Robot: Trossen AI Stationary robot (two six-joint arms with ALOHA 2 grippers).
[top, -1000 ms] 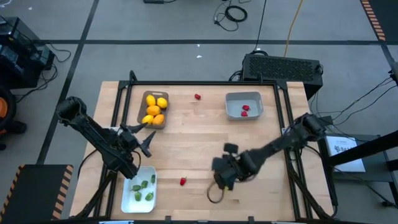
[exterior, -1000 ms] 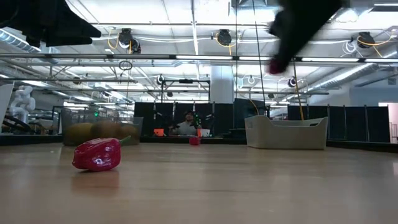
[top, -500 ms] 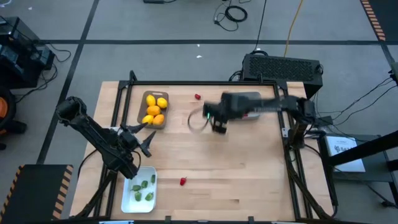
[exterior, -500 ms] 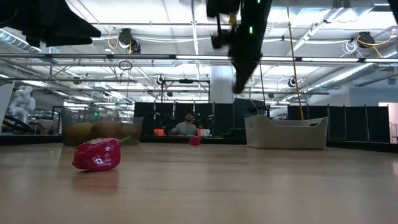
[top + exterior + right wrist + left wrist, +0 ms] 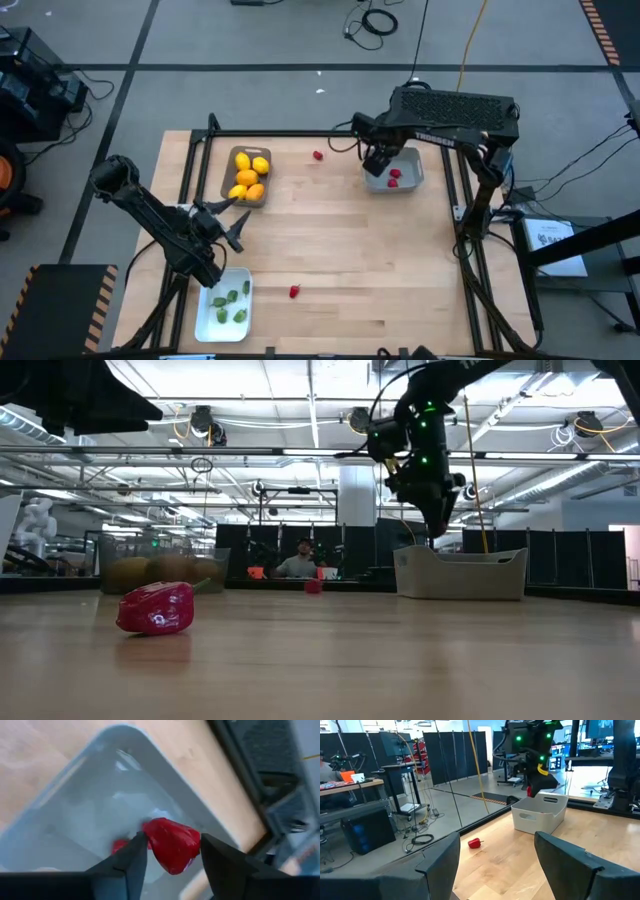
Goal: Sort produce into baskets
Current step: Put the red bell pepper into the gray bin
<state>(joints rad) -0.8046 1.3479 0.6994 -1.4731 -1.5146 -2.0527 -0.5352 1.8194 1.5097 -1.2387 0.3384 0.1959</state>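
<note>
The right gripper [image 5: 379, 160] has swung from mid-desk to above the light grey-blue plastic basket [image 5: 410, 157] near the far right corner, fingers [image 5: 122, 862] opening around a small red berry-like piece [image 5: 171, 843] between them.

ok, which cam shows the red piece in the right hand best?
Right wrist view: the red piece fills the gap between the right hand's fingers, above the grey-blue basket. The high view shows only the arm over the basket; the left wrist view shows just a bit of the piece at the fingertips; the low view hides the piece.
</note>
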